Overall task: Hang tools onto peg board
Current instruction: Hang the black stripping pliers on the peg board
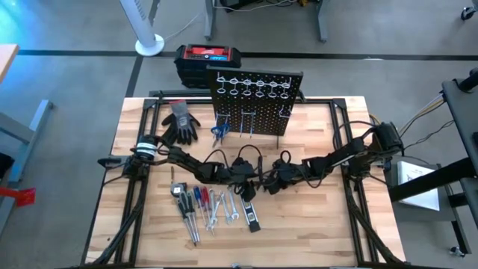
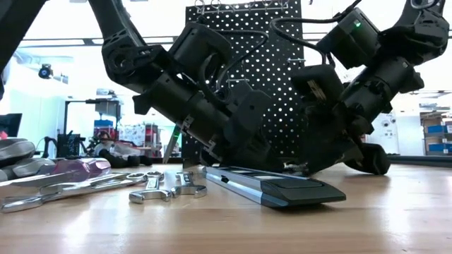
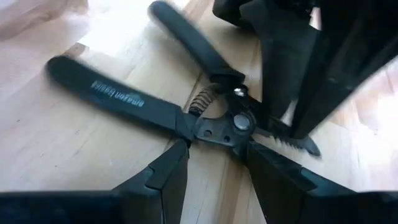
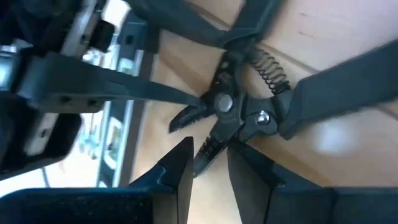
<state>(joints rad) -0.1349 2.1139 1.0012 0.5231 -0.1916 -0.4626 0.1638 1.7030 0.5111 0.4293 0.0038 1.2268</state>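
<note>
The dark pliers [image 3: 211,121] are at the table's middle with their jaws apart and their handles spread; the arms hide them in the high view. My left gripper [image 3: 217,155] is part open at their pivot, and my right gripper [image 4: 210,165] is part open around a jaw. Both meet low over the table [image 1: 260,175]. The black peg board [image 1: 258,101] stands upright at the far middle, with blue-handled scissors [image 1: 219,131] hanging on it. Screwdrivers [image 1: 196,202], silver wrenches [image 1: 220,209] and the black level bar [image 1: 251,213] lie flat near the front. My left gripper has its two open fingertips on the same side of the pliers, near the pivot. The fingers come low from the table's left. I cannot tell whether the pliers rest on the table. My right gripper has one serrated jaw [image 4: 205,149] of the pliers between its two open fingers [image 4: 180,171], not yet pinched. The fingers come low from the table's right. The other jaw [image 4: 186,118] stands free beside them.
Grey-black work gloves [image 1: 181,123] lie at the far left of the table. A red-topped black box [image 1: 209,56] stands behind the peg board. The level bar [image 2: 275,187] and wrenches [image 2: 162,187] lie just in front of the grippers. The table's right half is bare wood.
</note>
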